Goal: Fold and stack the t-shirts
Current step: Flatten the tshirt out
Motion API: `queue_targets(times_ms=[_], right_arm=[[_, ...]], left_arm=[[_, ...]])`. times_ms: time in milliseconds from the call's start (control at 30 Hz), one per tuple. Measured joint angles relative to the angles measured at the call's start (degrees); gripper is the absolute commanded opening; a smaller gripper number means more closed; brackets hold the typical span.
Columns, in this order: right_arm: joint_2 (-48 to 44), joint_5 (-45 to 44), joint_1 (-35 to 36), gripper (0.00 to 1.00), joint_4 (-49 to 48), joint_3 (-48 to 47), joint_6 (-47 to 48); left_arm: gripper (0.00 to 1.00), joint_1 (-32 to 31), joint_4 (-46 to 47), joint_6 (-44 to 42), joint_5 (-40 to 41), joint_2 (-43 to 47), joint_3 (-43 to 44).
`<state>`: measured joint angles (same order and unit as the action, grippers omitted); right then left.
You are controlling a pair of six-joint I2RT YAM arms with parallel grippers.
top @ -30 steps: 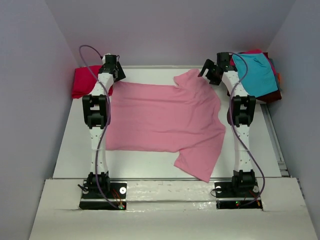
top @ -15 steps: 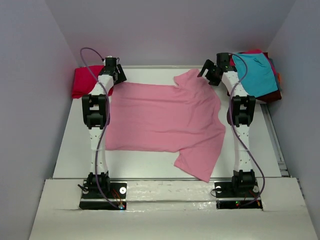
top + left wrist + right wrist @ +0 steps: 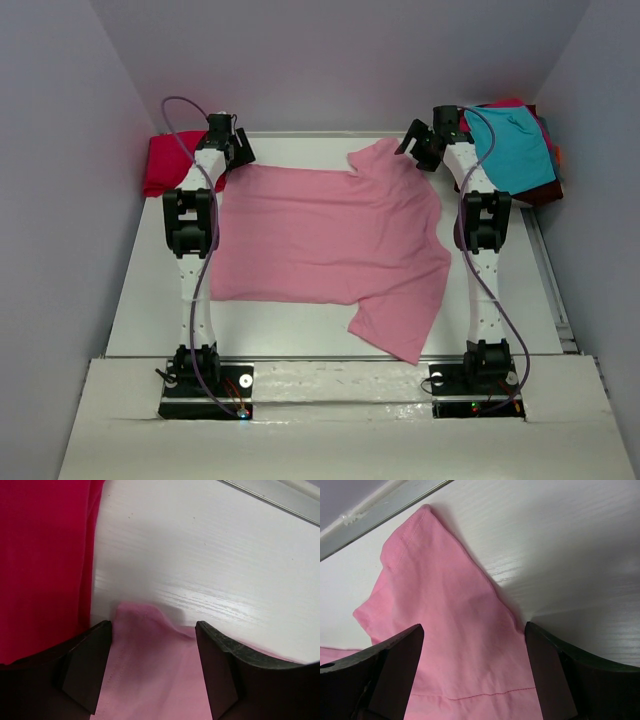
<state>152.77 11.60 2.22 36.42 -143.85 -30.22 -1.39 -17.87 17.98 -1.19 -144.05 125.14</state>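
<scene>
Only the left gripper (image 3: 152, 630) has shifted a tiny bit since a moment ago. The pink t-shirt (image 3: 330, 240) lies flat just as it did. Right beside this gripper's left finger sits the red t-shirt (image 3: 45, 555). The gripper's two fingers stand wide apart and hold nothing. A corner of the pink t-shirt lies between them on the white table (image 3: 210, 555).

At the right gripper (image 3: 474, 630) the fingers are spread wide too, and empty. The pink sleeve lies between them and pokes out past the tips. Off to this gripper's right side, the teal t-shirt (image 3: 512, 148) waits on a pile.

I think the job now is to pinch both far corners. To do it well, each gripper should go down onto the cloth and bite only the pink t-shirt, not the red one. Then both should lift together.
</scene>
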Motion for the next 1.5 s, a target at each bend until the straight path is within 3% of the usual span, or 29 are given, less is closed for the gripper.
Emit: queue_targets(times_ms=[300, 633, 1033, 1367, 1500], right_arm=[[0.0, 0.3, 0.0, 0.86, 0.0, 0.0, -0.2], [0.4, 1.0, 0.0, 0.83, -0.2, 0.0, -0.2], [0.5, -0.2, -0.6, 0.82, -0.5, -0.1, 0.2], [0.7, -1.2, -1.0, 0.57, -0.3, -0.1, 0.5], [0.7, -1.2, -1.1, 0.47, -0.2, -0.1, 0.4]], left_arm=[[0.77, 0.0, -1.1, -0.2, -0.6, -0.3, 0.6], [0.72, 0.1, -3.3, 1.5, 7.4, -0.4, 1.0], [0.71, 0.1, -4.3, 2.1, 10.6, -0.4, 1.0], [0.62, 0.5, -6.0, 2.3, 10.8, -0.5, 1.6], [0.53, 0.5, -6.0, 2.3, 10.8, -0.5, 1.6]])
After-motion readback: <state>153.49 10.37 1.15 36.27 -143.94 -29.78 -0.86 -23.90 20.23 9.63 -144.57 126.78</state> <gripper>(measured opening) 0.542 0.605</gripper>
